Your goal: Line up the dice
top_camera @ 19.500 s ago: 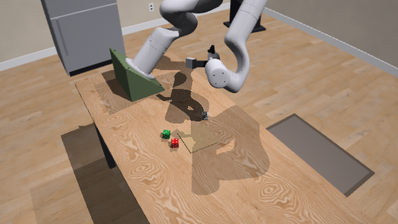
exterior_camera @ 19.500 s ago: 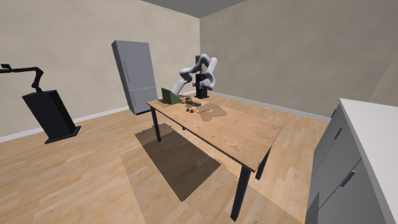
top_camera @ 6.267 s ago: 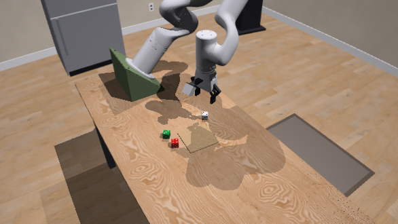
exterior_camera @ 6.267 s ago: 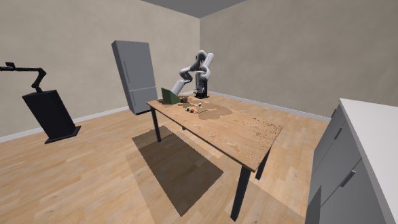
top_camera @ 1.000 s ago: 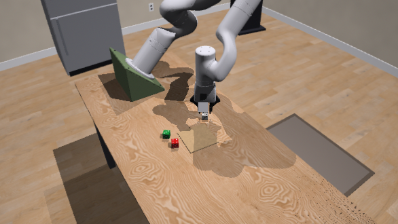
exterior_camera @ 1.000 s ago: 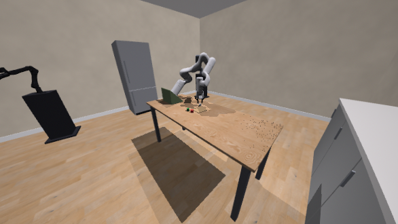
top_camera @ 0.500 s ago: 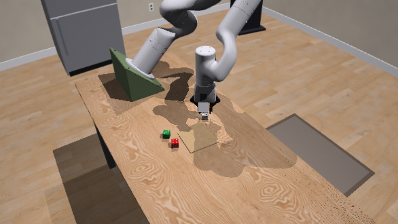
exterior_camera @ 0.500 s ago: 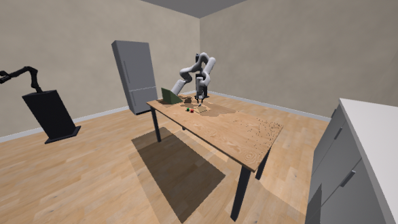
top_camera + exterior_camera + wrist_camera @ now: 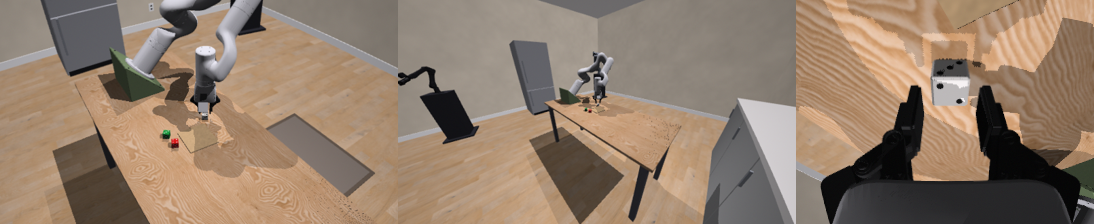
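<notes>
A white die (image 9: 204, 117) (image 9: 950, 83) sits on the table just off the mat's corner nearest the base. My gripper (image 9: 204, 113) (image 9: 950, 99) (image 9: 598, 99) hangs straight over it, half open, with a finger on each side of the die and a gap to each. The thin tan mat (image 9: 200, 140) (image 9: 600, 109) lies flat on the table. A green die (image 9: 166, 134) (image 9: 585, 109) and a red die (image 9: 174, 142) (image 9: 589, 110) stand on bare table just left of the mat, close together.
The green wedge base (image 9: 132, 76) of the arm stands at the table's far left corner. The wooden table (image 9: 221, 190) stretches long toward the camera. A grey fridge (image 9: 81, 30) and a second dark robot stand (image 9: 449, 113) are on the floor away from the table.
</notes>
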Motion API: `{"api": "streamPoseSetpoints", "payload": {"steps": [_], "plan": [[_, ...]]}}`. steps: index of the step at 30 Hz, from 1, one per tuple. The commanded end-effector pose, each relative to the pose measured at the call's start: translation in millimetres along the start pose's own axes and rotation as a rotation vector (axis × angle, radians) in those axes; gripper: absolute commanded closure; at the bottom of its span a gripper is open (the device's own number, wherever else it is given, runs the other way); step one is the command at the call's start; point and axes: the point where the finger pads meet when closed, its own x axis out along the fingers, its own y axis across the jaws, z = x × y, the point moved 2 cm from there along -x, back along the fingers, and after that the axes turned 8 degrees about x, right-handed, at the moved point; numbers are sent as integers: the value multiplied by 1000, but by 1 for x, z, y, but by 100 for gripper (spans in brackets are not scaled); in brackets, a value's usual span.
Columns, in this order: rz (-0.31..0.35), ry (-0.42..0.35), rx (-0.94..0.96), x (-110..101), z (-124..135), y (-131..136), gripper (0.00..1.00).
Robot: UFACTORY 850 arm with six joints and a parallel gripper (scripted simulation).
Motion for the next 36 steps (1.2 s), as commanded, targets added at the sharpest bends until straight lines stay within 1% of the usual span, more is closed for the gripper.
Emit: {"api": "streamPoseSetpoints", "payload": {"steps": [1,27,36], "plan": [[-1,1,0,0,0,0,53],[-1,1,0,0,0,0,53],[-1,1,0,12,0,0,53]]}}
